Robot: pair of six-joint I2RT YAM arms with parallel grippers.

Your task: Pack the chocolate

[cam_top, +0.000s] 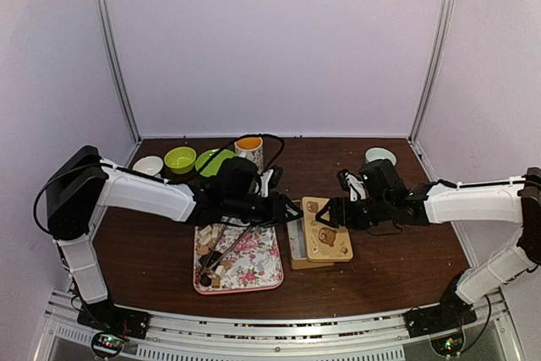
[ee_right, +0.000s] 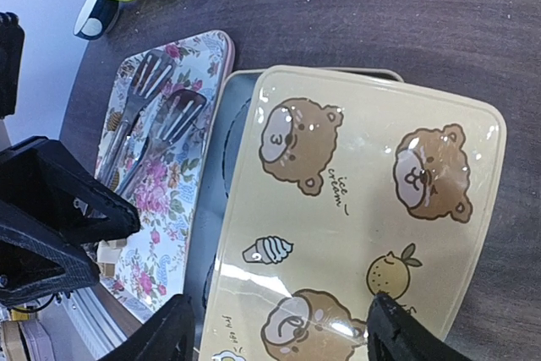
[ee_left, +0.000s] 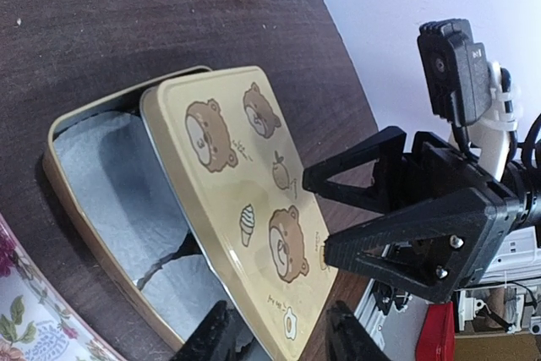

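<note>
The chocolate (cam_top: 213, 275), small dark and pale pieces, lies at the near left of a floral tray (cam_top: 258, 270), with metal tongs (cam_top: 226, 245) beside it. A gold tin (ee_left: 80, 200) lined with white paper stands right of the tray, and its bear-print lid (ee_left: 245, 183) lies askew over it. My left gripper (ee_left: 283, 340) is open, its fingers either side of the lid's near corner. My right gripper (ee_right: 283, 336) is open over the lid (ee_right: 355, 209), empty. In the top view the two grippers (cam_top: 292, 209) (cam_top: 325, 214) face each other over the tin.
A white bowl (cam_top: 148, 165), two green bowls (cam_top: 180, 158) and a mug (cam_top: 249, 151) stand behind the tray. A small pale bowl (cam_top: 380, 155) sits at the back right. The tongs also show in the right wrist view (ee_right: 148, 120).
</note>
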